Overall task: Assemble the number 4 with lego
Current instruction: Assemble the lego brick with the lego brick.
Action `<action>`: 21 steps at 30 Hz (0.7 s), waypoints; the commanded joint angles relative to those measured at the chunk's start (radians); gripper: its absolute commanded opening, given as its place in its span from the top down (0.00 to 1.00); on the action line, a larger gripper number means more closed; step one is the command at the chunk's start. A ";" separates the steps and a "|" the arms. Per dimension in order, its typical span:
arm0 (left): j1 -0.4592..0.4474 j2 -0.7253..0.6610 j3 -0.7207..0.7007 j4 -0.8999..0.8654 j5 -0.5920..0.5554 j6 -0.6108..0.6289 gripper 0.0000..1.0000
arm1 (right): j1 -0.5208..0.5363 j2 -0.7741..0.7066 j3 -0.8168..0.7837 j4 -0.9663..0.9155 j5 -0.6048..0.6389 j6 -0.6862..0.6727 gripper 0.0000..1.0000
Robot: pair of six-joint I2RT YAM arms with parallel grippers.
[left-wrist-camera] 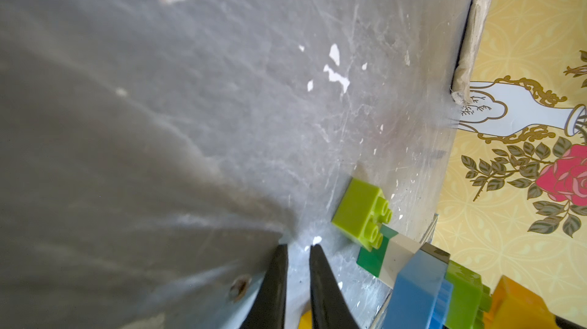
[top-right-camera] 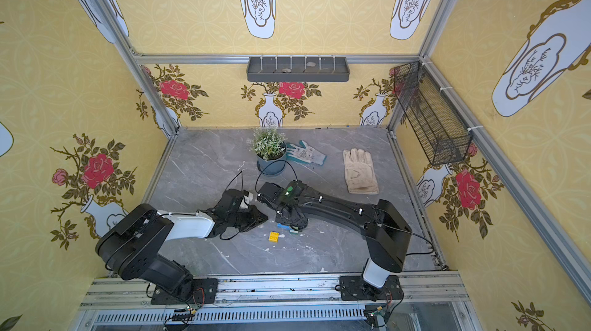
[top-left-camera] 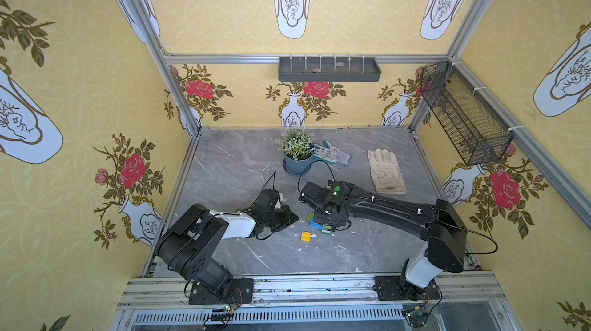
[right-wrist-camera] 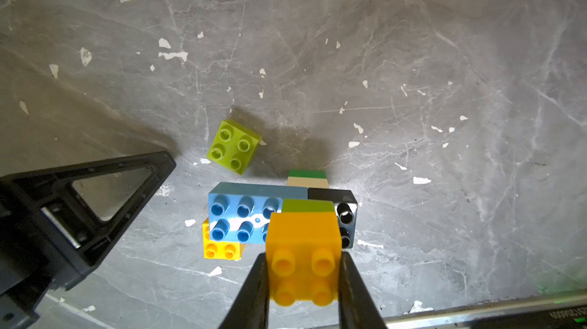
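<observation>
Here, in both top views the part-built number 4 (top-left-camera: pixel 315 224) is seen standing on the grey surface (top-left-camera: pixel 243 166) directly beneath the right claw (top-left-camera: pixel 329 219), with a loose yellow brick (top-left-camera: pixel 306 236) just beside it and the left claw (top-left-camera: pixel 289 217) near its other side. In the left wrist view the left claw (left-wrist-camera: pixel 298 248) is shown drawn together and empty, near a loose lime brick (left-wrist-camera: pixel 362 213) that lies just beside the figure. In the right wrist view the right claw (right-wrist-camera: pixel 303 260) is seen clamped on the figure's top yellow brick (right-wrist-camera: pixel 301 238), which is seated on a lime brick over the blue crossbar (right-wrist-camera: pixel 241 213).
</observation>
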 commanded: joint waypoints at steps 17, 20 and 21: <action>0.000 0.023 -0.004 -0.150 -0.050 0.007 0.82 | -0.004 -0.015 -0.028 -0.002 -0.010 0.018 0.92; 0.000 0.021 -0.006 -0.149 -0.050 0.006 0.82 | -0.006 -0.012 -0.034 0.008 -0.016 0.015 0.92; 0.000 0.021 -0.006 -0.149 -0.050 0.007 0.82 | -0.006 -0.012 -0.033 0.009 -0.016 0.015 0.92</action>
